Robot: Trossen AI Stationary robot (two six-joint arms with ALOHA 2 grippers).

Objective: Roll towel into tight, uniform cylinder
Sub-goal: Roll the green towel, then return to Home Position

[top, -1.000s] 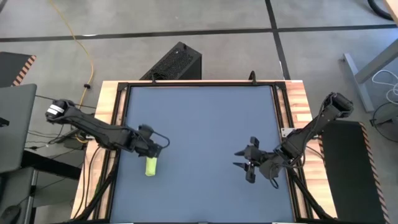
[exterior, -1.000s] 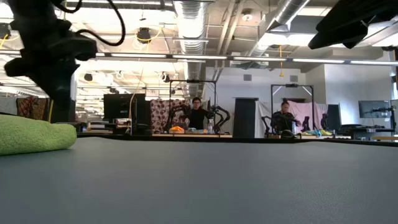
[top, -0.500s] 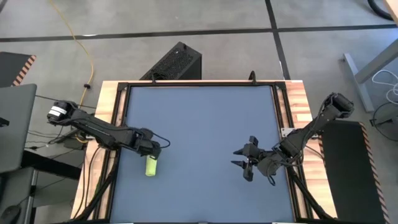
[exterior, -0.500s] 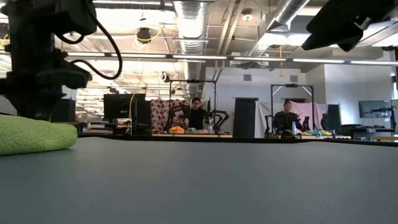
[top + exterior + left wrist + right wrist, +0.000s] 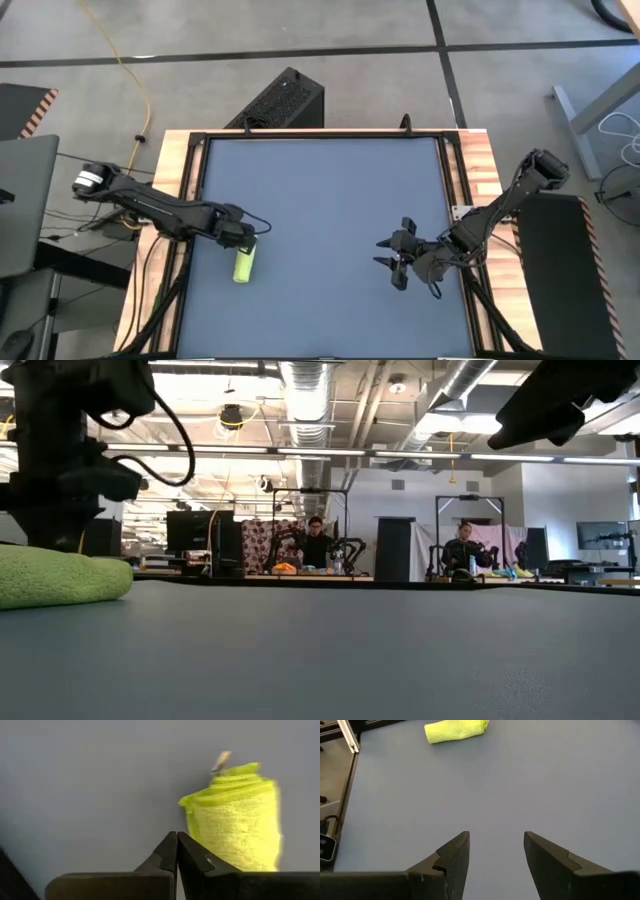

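While my left gripper sits low over the left part of the mat, I see in its wrist view that its two fingers are pressed together tip to tip with nothing between them. The towel lies just beyond those tips, apart from them, already rolled into a short lime cylinder resting on its side on the dark blue-grey mat. From the left wrist view one end of the roll shows its layered spiral edge, with a small pale tab poking out of it. In the low view the roll lies flat at the left edge, with the dark left arm standing behind it.

My right gripper waits well apart over the right half of the mat, fingers spread wide and empty, pointed across the worktop toward the towel.
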